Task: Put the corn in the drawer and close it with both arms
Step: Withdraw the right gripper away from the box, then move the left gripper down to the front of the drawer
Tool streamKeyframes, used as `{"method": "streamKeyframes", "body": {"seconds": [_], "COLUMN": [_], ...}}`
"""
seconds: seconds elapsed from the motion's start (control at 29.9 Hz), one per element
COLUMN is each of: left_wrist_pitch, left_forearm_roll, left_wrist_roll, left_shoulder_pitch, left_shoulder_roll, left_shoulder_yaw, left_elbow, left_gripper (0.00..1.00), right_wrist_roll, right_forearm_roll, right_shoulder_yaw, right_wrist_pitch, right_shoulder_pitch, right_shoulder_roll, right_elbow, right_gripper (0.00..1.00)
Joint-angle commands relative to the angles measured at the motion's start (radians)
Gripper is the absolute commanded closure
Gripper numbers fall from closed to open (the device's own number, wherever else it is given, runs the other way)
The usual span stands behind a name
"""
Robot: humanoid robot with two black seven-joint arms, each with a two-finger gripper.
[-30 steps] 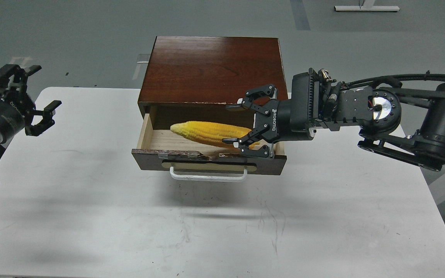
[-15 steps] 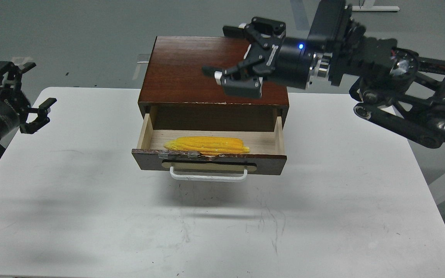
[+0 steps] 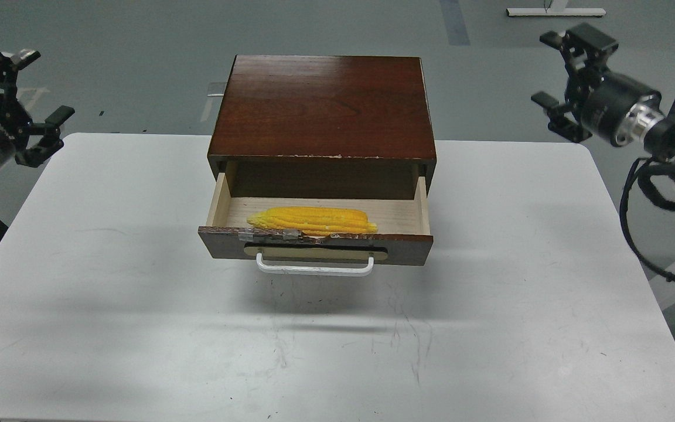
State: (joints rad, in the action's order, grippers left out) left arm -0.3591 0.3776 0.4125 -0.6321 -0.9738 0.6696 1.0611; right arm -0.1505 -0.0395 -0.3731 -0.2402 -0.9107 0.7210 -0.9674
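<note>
The yellow corn (image 3: 312,220) lies on its side inside the open drawer (image 3: 409,248), against the inside of its dark front, tapered end to the left. The drawer is pulled out of the dark wood cabinet (image 3: 323,105); its white bar handle (image 3: 314,268) faces me. My right gripper (image 3: 561,73) is open and empty, raised at the far right, well away from the cabinet. My left gripper (image 3: 33,97) is open and empty, raised at the far left edge.
The cabinet stands at the back middle of a white table (image 3: 138,328). The table's front half is bare white surface with scuff marks. Grey floor lies beyond the table, with a white frame base (image 3: 554,12) at the top right.
My right gripper let go of the corn, which dropped into the drawer, then rose over the cabinet and swung out to the far right. My left gripper moved up.
</note>
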Motion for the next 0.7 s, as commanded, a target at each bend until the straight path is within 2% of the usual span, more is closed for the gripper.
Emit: {"method": "streamKeyframes", "body": {"seconds": [0.0,0.03,0.07,0.1,0.17,0.23,0.3,0.33,0.37,0.4,0.43,0.47,0.53,0.6,0.63,0.67], "left_wrist_pitch": [0.148,0.207,0.207,0.263,0.328,0.350,0.330,0.309,0.233,0.145,0.108,0.070,0.065,0.020,-0.015,-0.109], "left_forearm_roll": [0.313,0.433,0.434,0.530,0.636,0.711,0.762,0.771,0.777,0.784,0.793,0.831,0.897,1.010,1.011,1.006], "left_wrist_roll": [0.076,0.076,0.076,0.076,0.076,0.076,0.076,0.076,0.076,0.076,0.076,0.076,0.076,0.076,0.076,0.076], "left_shoulder_pitch": [-0.026,-0.034,-0.034,-0.037,-0.037,-0.037,-0.047,-0.052,-0.058,-0.069,-0.080,-0.107,-0.126,-0.138,-0.139,-0.149], "left_shoulder_roll": [-0.141,-0.199,-0.200,-0.239,-0.269,-0.275,-0.266,-0.263,-0.247,-0.214,-0.191,-0.154,-0.129,-0.103,-0.097,-0.083], "left_shoulder_yaw": [0.001,0.004,0.004,0.008,0.025,0.028,0.019,0.015,0.013,0.015,0.015,0.015,0.013,0.015,0.015,0.016], "left_elbow": [0.242,0.346,0.347,0.444,0.564,0.644,0.691,0.700,0.701,0.701,0.701,0.701,0.703,0.703,0.703,0.703], "left_gripper": [0.02,0.02,0.02,0.02,0.02,0.06,0.28,0.40,0.56,0.90,1.00,1.00,1.00,1.00,1.00,1.00], "right_wrist_roll": [-0.007,-0.007,-0.007,-0.007,-0.007,-0.008,-0.008,-0.007,-0.007,-0.009,-0.009,-0.009,-0.009,-0.009,-0.009,-0.009], "right_forearm_roll": [0.036,0.036,0.036,0.036,0.036,0.035,0.035,0.035,0.035,0.033,0.033,0.033,0.033,0.030,0.029,0.026], "right_shoulder_yaw": [-0.041,-0.047,-0.047,-0.049,-0.047,-0.047,-0.047,-0.046,-0.043,-0.040,-0.041,-0.043,-0.041,-0.036,-0.035,-0.033], "right_wrist_pitch": [-0.002,-0.002,-0.002,-0.002,-0.002,-0.004,-0.004,-0.004,-0.002,-0.004,-0.004,-0.004,-0.004,-0.005,-0.007,-0.007], "right_shoulder_pitch": [0.073,0.082,0.082,0.084,0.085,0.090,0.098,0.098,0.102,0.110,0.116,0.127,0.136,0.160,0.167,0.173], "right_shoulder_roll": [0.020,0.024,0.025,0.029,0.038,0.043,0.043,0.043,0.044,0.043,0.043,0.043,0.043,0.043,0.043,0.043], "right_elbow": [0.006,0.009,0.009,0.013,0.015,0.015,0.015,0.015,0.015,0.015,0.015,0.015,0.015,0.016,0.016,0.018], "right_gripper": [0.00,0.00,0.00,0.00,0.00,0.00,0.00,0.00,0.00,0.01,0.01,0.01,0.01,0.01,0.01,0.01]}}
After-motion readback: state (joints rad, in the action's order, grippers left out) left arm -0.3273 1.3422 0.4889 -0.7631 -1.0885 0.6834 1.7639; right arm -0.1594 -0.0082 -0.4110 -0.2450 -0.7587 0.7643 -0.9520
